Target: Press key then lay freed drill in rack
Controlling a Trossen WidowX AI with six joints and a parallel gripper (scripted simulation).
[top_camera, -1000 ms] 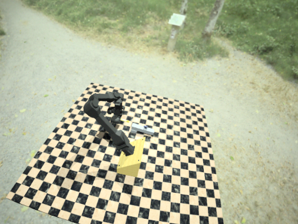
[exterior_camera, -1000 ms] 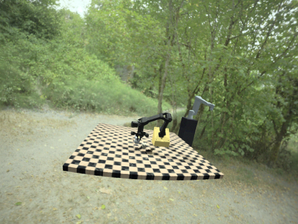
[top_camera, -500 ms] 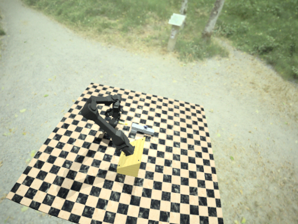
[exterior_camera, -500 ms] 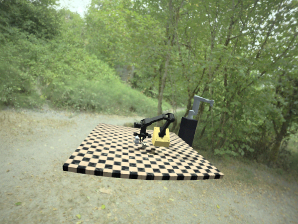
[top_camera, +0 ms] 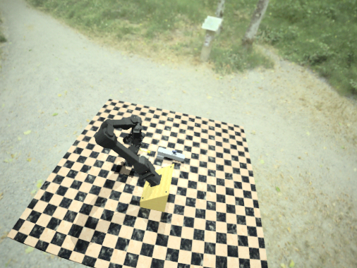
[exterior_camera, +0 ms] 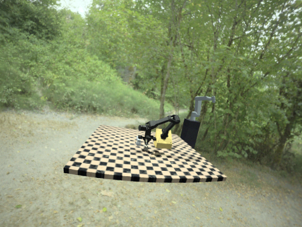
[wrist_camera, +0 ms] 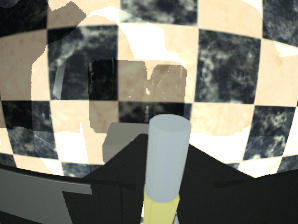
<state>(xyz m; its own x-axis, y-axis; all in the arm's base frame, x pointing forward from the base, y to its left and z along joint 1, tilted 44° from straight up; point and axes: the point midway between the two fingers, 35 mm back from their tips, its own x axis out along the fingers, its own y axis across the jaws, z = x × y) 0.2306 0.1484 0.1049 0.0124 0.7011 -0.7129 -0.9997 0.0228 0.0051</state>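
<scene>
In the wrist view we see the pale block (wrist_camera: 124,141) only partly, behind the claw (wrist_camera: 156,141), and the yellow band (wrist_camera: 161,207) runs off the bottom edge. From above, the arm (top_camera: 135,160) hides part of the yellow wedge (top_camera: 160,190).
</scene>
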